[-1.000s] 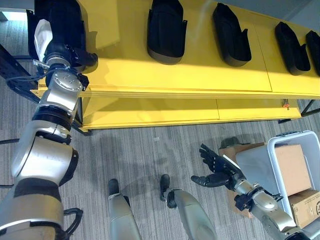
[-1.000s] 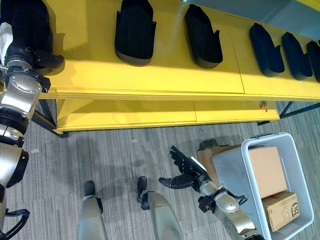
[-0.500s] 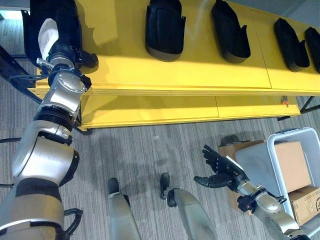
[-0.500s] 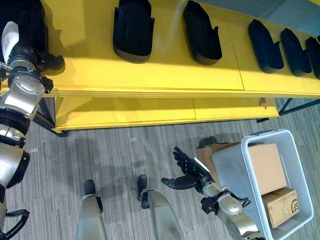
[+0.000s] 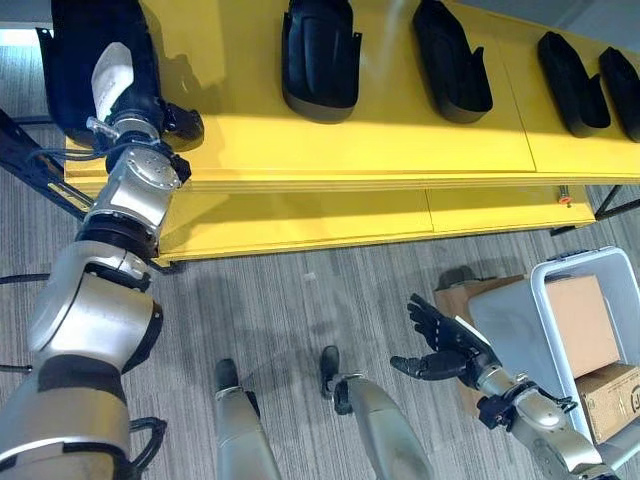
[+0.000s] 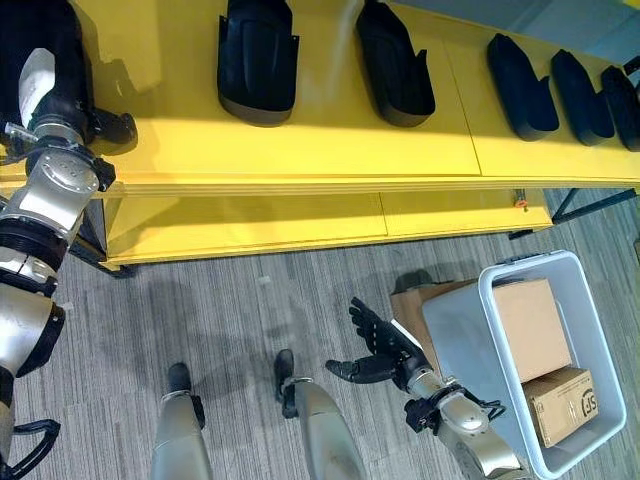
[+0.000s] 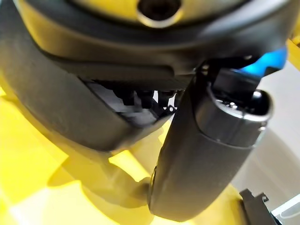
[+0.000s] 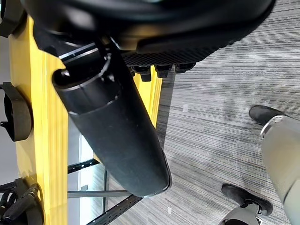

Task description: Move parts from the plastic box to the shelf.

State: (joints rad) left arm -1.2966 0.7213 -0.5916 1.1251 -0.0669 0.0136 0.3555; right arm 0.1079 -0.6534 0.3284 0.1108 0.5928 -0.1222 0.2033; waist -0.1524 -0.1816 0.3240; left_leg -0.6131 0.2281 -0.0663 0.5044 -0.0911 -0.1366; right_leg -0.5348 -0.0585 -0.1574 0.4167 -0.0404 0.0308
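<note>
Parts lie in a row along the yellow shelf (image 5: 350, 140): six black moulded pieces can be counted in the head views. One part (image 5: 75, 50) sits at the shelf's left end, under the left hand (image 5: 125, 85). A second (image 5: 320, 55) and a third (image 5: 452, 65) lie near the middle of the shelf, set apart from each other. A fourth (image 6: 520, 72), a fifth (image 6: 578, 85) and a sixth (image 6: 625, 95) lie close together toward the right end, the last cut off by the picture's edge.

The left hand rests on the left-end part, a white cover on the back of the hand and its dark thumb sticking out to the right. Its fingers are spread open, not curled round the part, so it is not grasping it.

The right hand (image 5: 445, 350) hangs low over the grey carpet (image 5: 300, 300), well apart from the shelf, fingers spread and straight, thumb out, holding nothing.

One plastic box (image 6: 470, 330) stands on the floor at the lower right, just beside the right hand. Two cardboard cartons lie in it: a larger one (image 6: 535, 325) toward the shelf side and a smaller one (image 6: 562, 405) at the near end. A piece of brown cardboard (image 6: 408, 305) lies against the box's left wall.
</note>
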